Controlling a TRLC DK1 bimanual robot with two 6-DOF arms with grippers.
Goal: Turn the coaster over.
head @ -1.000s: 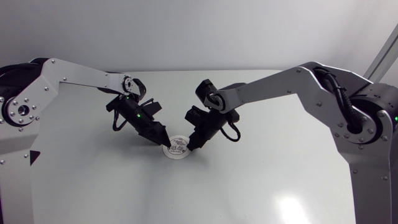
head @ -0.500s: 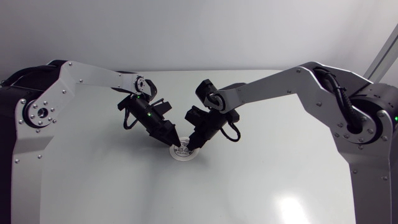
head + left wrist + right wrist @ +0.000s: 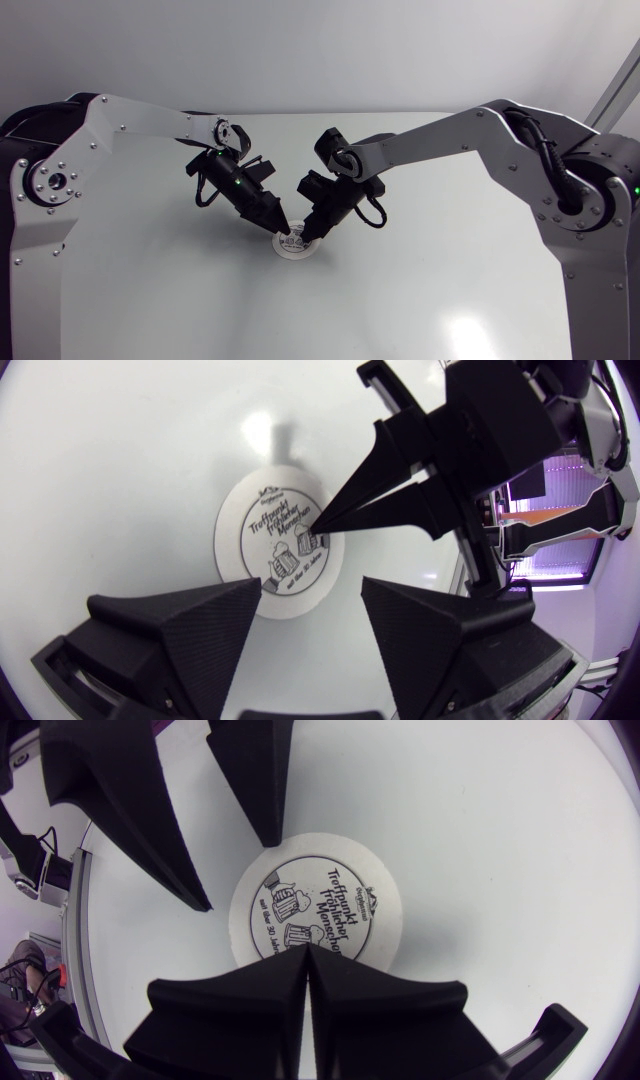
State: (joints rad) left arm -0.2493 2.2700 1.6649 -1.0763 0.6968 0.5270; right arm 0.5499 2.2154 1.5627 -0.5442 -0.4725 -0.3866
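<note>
Coaster point(image 3: 297, 245) lies print up on the counter point(image 3: 420, 300), pinned by our clenched right jaws so that our released left jaws, set at its edge, can, we think, lift it.

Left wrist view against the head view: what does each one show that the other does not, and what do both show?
Only the left wrist view: the left gripper open, fingers apart at the coaster's edge, and the right gripper with fingers pressed together. Only the head view: the left arm and right arm whole, from the side edges to the middle of the table. Both: the right gripper's tip on the flat coaster.
</note>
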